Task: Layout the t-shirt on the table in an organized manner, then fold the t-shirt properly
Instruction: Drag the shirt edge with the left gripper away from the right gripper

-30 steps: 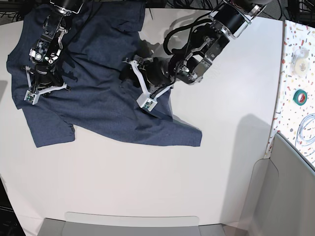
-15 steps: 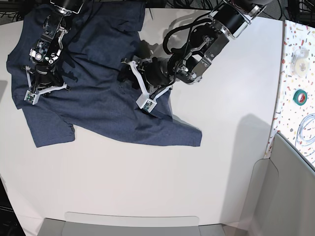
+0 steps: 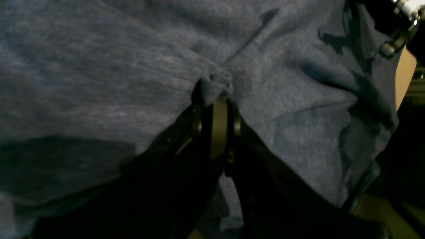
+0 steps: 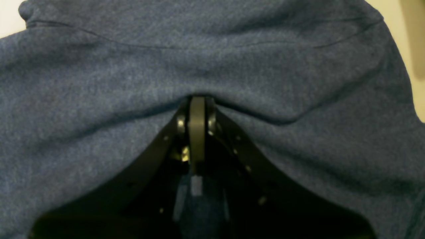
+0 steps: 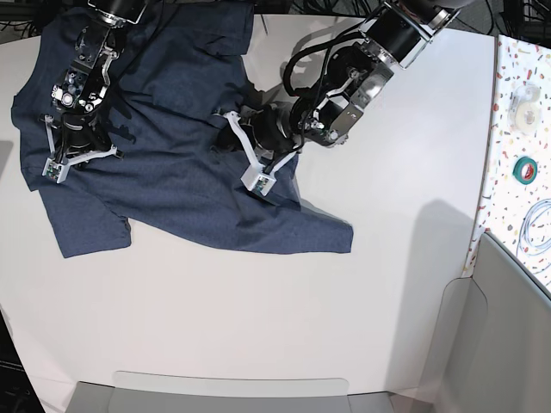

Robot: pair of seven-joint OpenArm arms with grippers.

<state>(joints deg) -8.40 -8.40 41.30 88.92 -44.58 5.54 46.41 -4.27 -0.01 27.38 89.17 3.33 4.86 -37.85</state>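
1. Two arms bear on the t-shirt point(image 5: 172, 146), which lies rumpled and skewed across the upper-left part of the white table point(image 5: 258, 327), with no lettering in sight.
2. At the left of the base view, the right pincer point(image 5: 65, 138) is closed on a ridge of cloth near the shirt's left edge, just as it was a second ago; its wrist view shows the fabric puckered at the shut tips point(image 4: 197, 103).
3. Toward the middle, the change: the left pincer point(image 5: 225, 129), spread wide over the shirt a second ago, has snapped closed on a small tuft of fabric, seen bunched between its tips point(image 3: 214, 91) in the wrist view.
4. My reading is that both arms now hold the shirt, so the layout step can start: lifting and drawing the cloth apart to flatten it. Folding has not begun.
5. At the far right, on the speckled strip point(image 5: 516, 69), lie a roll of green tape point(image 5: 526, 169), a white coiled cable point(image 5: 535, 225) and a small clear object. No container holding anything shows in any view.
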